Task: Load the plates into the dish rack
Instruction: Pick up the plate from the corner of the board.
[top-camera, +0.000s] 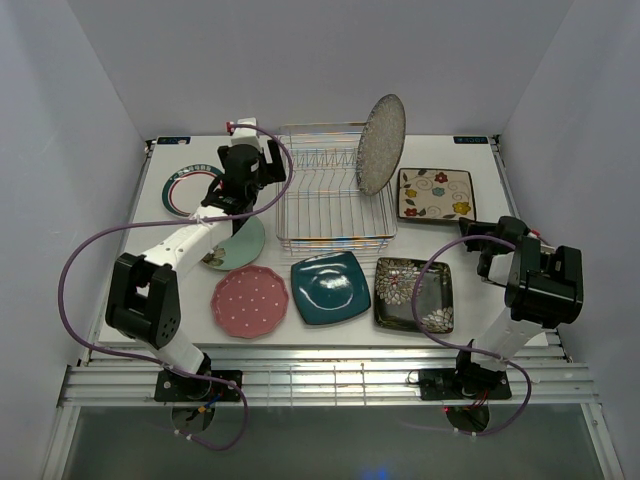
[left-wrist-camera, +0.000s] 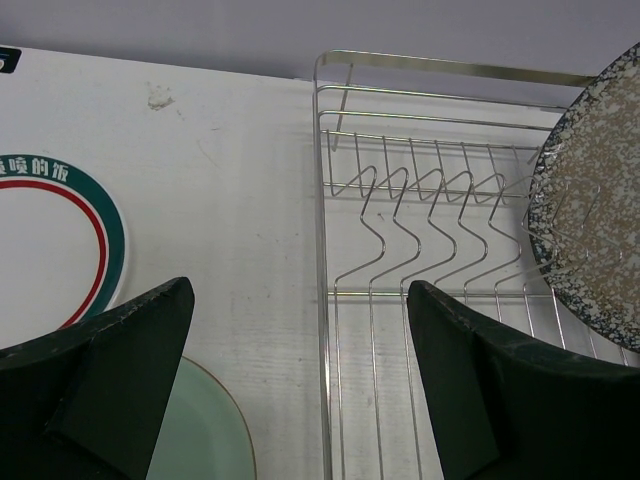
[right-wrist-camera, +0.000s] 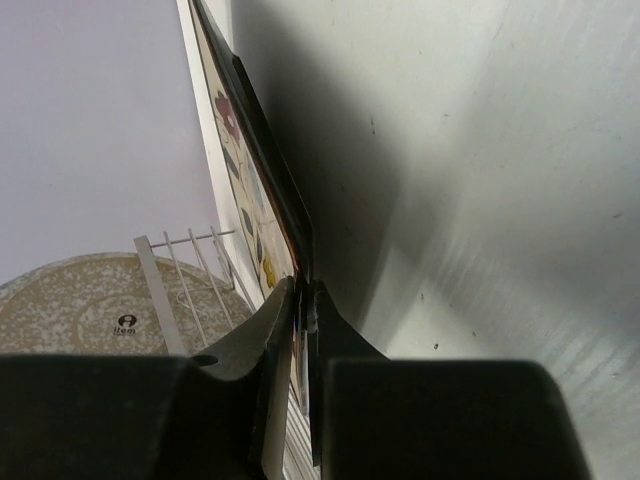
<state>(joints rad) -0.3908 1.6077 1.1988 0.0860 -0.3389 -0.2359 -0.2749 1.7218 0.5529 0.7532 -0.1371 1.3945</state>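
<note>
While my right pincer (right-wrist-camera: 304, 292) pinches the rim of the cream floral square plate (top-camera: 435, 193), the silver wire dish rack (top-camera: 335, 238) stands just to the plate's left; my left pincer (left-wrist-camera: 300, 290) hangs spread.

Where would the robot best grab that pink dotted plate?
Probably its wavy rim on the near side, approached low from the front. The pink plate lies flat, so only the rim offers a pinch; the teal plate sits close on its right, and the near side has no neighbour.
</note>
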